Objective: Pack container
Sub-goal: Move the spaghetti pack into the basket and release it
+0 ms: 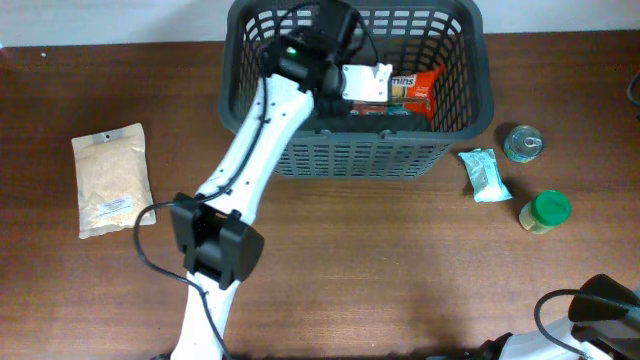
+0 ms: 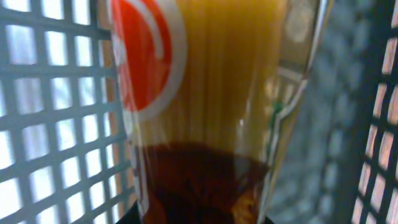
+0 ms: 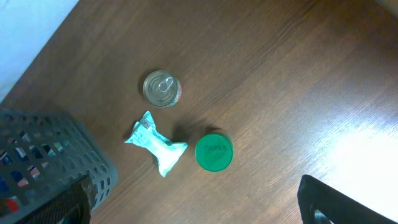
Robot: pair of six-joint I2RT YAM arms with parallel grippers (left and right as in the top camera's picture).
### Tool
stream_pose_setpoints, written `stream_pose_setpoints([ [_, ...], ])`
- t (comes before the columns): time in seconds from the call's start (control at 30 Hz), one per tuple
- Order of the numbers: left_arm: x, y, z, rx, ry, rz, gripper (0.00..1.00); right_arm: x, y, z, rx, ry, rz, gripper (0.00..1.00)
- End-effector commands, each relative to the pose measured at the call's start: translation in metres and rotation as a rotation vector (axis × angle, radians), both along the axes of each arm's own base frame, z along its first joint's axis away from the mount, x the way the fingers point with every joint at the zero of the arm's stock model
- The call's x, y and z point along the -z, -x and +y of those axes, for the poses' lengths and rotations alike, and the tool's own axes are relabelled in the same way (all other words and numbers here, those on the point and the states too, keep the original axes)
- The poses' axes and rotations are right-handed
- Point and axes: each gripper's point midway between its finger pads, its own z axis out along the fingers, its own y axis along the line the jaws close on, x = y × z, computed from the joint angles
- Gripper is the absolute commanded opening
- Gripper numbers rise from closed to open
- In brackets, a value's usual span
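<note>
Container (image 1: pixel 360 158) is one only: a big dark grey basket with lattice sides and a thick rim. It stands at the far side of the bench (image 1: pixel 400 280), about in the middle. Inside it are several packets, one of them spaghetti (image 2: pixel 211 93), clear plastic with a red-orange round mark.

There are two arms. The white left arm reaches from the near edge over the rim, and the left hand (image 1: pixel 338 72) is down inside the basket, at the spaghetti packet. In the left wrist view the packet fills the picture and the fingers are not seen, but this hand is clamped on it. The right hand (image 3: pixel 193 199) is above the near right part of the bench, with its two dark fingers wide apart and nothing between them.

Outside the basket I count four things. At its left, well apart, lies one flat bag of pale grains (image 1: pixel 112 180). At its right are one tin can (image 1: pixel 522 143), one small pale green pouch (image 1: pixel 484 174) and one jar with a green lid (image 1: pixel 545 211), near each other but not touching.

The bench is dark brown wood with visible grain. Beyond its far edge only a pale strip is seen.
</note>
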Motion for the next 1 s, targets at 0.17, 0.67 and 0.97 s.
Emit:
stream_pose_setpoints([
  [0.17, 0.01, -0.009, -0.002, -0.17, 0.056, 0.031, 0.02, 0.0, -0.001, -0.001, 0.006, -0.006, -0.005, 0.99],
  [0.67, -0.012, -0.002, 0.012, -0.217, 0.033, 0.003, 0.99, 0.0, -0.001, -0.001, 0.007, -0.006, -0.005, 0.98],
  [0.97, -0.173, 0.025, 0.057, -0.416, 0.267, -0.261, 0.99, 0.0, -0.001, -0.001, 0.006, -0.006, -0.005, 0.99],
])
